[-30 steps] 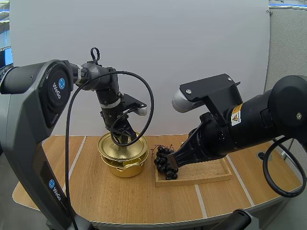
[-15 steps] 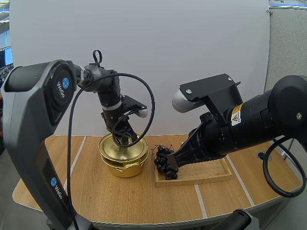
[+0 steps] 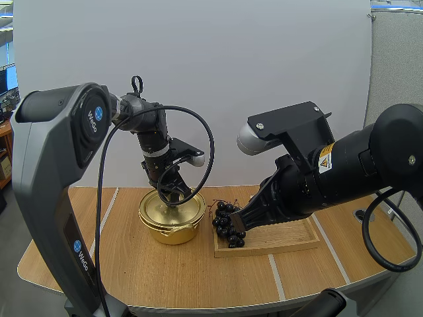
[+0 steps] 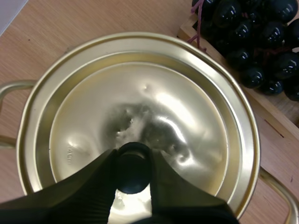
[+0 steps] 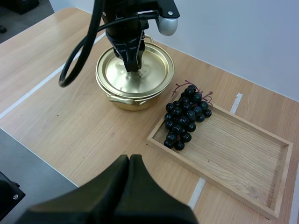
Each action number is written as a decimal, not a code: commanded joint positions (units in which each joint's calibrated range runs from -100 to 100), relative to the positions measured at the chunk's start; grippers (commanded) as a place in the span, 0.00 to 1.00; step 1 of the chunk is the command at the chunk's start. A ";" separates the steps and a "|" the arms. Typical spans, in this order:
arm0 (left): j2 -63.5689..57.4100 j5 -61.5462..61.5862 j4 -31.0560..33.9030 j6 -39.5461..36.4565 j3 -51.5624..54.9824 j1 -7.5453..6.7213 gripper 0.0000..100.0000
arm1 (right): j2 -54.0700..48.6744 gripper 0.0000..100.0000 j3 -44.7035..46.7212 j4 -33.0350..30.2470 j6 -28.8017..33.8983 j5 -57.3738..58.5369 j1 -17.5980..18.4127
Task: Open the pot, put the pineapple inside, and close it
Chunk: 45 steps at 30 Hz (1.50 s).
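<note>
Now left tool (image 4: 133,161) pinching lid (image 4: 182,107), right tool (image 5: 129,159) closed.

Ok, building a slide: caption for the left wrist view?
Black fingers of the left gripper pinch the black knob of the round gold metal lid.

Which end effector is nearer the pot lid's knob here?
Left. The left end effector pinches the knob on the lid; the right end effector hangs shut above the table, well away from the pot.
</note>
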 commanded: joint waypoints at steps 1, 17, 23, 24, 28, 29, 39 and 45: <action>0.68 -0.43 -1.44 0.18 0.28 -0.15 0.00 | -0.62 0.00 0.10 0.21 -0.52 0.00 -0.31; 0.73 2.50 -1.44 -0.11 0.28 -0.15 0.39 | -0.62 0.00 0.10 0.21 -0.52 0.00 -0.31; 0.60 5.91 -1.44 -0.54 0.28 -0.15 1.00 | -0.62 0.00 0.10 0.21 -0.52 0.00 -0.31; 0.46 5.98 -1.44 -0.54 0.28 -0.15 1.00 | -0.62 0.00 0.10 0.21 -0.52 0.00 -0.31; -0.74 5.86 -1.44 -0.86 0.15 -0.15 1.00 | -0.62 0.00 0.10 0.21 -0.52 0.00 -0.31; -1.28 5.63 -1.44 -0.86 0.15 -0.15 1.00 | -0.62 0.00 0.10 0.21 -0.52 0.00 -0.31; -8.85 9.71 1.18 -1.74 -4.16 -0.15 1.00 | -0.62 0.00 0.10 0.21 -0.52 0.00 -0.31; -17.02 14.08 1.59 -2.06 -10.21 -0.15 1.00 | -0.62 0.00 0.10 0.21 -0.52 0.00 -0.31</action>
